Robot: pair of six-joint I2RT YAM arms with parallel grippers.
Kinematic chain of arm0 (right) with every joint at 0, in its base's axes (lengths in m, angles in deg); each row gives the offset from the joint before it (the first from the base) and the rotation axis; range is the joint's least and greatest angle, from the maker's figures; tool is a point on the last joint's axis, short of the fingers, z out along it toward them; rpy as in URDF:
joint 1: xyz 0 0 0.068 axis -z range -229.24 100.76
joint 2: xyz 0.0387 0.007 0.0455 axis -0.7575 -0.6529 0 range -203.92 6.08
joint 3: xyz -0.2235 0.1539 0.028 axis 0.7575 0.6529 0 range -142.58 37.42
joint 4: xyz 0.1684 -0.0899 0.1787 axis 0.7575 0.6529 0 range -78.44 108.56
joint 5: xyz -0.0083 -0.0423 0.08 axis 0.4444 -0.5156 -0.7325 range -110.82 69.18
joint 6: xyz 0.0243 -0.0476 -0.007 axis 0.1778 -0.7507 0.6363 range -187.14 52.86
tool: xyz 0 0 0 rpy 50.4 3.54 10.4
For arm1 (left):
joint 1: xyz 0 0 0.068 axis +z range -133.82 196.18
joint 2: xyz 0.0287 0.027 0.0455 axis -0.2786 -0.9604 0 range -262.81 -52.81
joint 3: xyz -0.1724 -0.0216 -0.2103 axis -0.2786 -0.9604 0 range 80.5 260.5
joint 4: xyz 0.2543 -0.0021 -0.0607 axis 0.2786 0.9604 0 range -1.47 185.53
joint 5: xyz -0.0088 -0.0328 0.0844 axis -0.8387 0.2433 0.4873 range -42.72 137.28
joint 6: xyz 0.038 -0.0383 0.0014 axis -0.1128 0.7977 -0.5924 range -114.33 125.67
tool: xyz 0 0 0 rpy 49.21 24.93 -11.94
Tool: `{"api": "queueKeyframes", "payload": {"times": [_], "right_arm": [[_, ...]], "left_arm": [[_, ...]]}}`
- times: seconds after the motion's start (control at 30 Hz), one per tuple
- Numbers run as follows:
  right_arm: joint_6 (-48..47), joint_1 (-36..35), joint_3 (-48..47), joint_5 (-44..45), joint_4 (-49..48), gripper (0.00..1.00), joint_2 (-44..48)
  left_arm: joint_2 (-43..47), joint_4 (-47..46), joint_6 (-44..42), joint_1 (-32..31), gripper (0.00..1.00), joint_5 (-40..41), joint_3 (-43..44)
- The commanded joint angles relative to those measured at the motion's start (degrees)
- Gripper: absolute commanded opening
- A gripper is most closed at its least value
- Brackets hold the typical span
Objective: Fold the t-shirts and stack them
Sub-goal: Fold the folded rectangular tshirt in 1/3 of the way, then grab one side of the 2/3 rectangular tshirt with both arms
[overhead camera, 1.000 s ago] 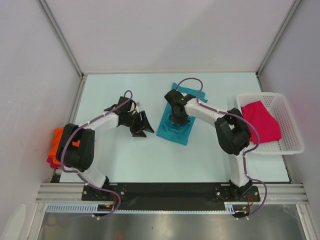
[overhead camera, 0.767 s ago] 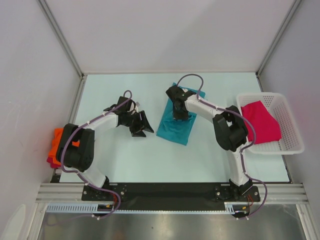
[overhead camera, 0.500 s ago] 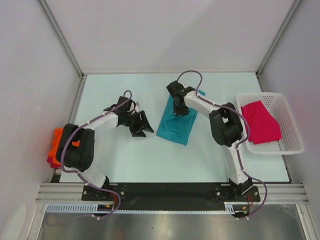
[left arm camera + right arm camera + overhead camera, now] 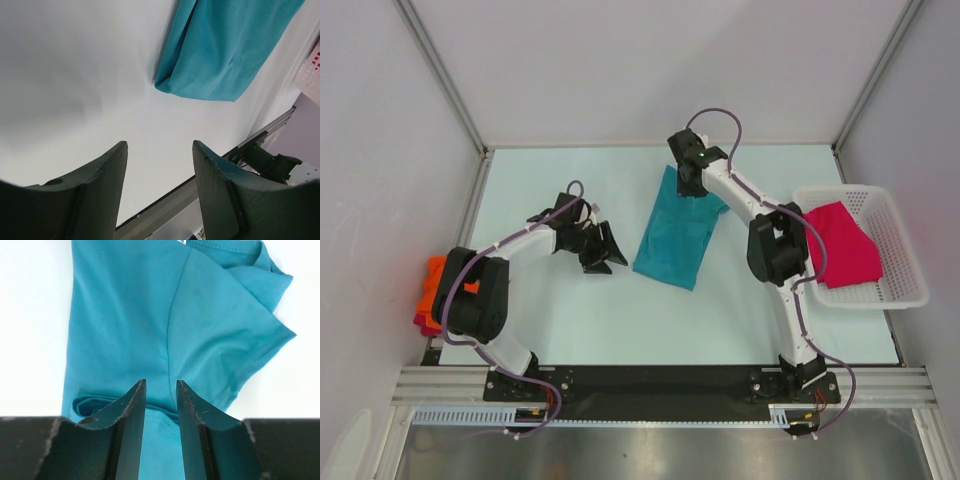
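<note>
The right hand (image 4: 688, 178) has slid from the middle of the teal t-shirt (image 4: 672, 240) to its end nearest the far edge of the desk (image 4: 570, 330), jaws slightly apart and empty (likely lining up the next fold). The left hand (image 4: 605, 250) waits open beside the shirt, mid-desk.

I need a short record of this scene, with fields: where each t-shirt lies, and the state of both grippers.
teal t-shirt: folded into a long strip, flat on the table, centre
pink t-shirt: in the white basket, right side, loosely laid
orange t-shirt: at the table's left edge, partly hidden by the left arm; red cloth shows at its near side
left gripper: open, empty, over bare table left of the teal t-shirt
right gripper: jaws slightly apart, nothing between them, over the teal t-shirt's far end
</note>
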Motion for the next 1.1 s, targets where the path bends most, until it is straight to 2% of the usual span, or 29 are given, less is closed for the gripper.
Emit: {"api": "queueKeyframes", "payload": {"times": [0.0, 0.1, 0.13, 0.23, 0.33, 0.47, 0.6, 0.8, 1.07], "right_arm": [[0.0, -0.9, 3.6, 0.5, 3.0, 0.37, 6.6], [1.5, -1.8, 11.6, -3.0, -0.3, 0.39, 15.3], [2.2, -1.9, 19.0, -5.9, -1.7, 0.39, 17.7], [6.0, -1.9, 33.0, -12.4, -8.1, 0.44, 27.0], [9.1, -3.4, 40.7, -12.9, -11.0, 0.47, 34.3], [12.3, -5.5, 49.8, -13.3, -11.4, 0.48, 39.4], [14.7, -7.8, 54.2, -13.9, -12.4, 0.48, 40.9], [17.2, -11.0, 57.8, -14.2, -14.5, 0.48, 38.5], [17.8, -11.6, 59.1, -13.9, -16.5, 0.49, 35.4]], "left_arm": [[0.9, -1.2, -1.4, 0.6, 0.6, -0.1, 0.0], [0.3, -2.0, -1.1, 0.5, 0.6, -0.2, -0.7], [0.2, -3.1, -1.0, 0.5, 0.6, -0.5, -0.9], [-0.5, -5.3, -0.1, 0.5, 0.6, -1.3, -1.8], [-1.9, -6.4, 0.4, 0.5, 0.6, -1.8, -1.6], [-3.6, -7.8, 1.1, 0.5, 0.6, -2.1, -1.1], [-5.0, -9.0, 1.5, 0.3, 0.6, -2.1, -1.4], [-6.2, -11.7, 2.0, -0.1, 0.6, -1.7, -3.3], [-7.3, -13.6, 2.5, -0.3, 0.6, -1.9, -3.7]]}}
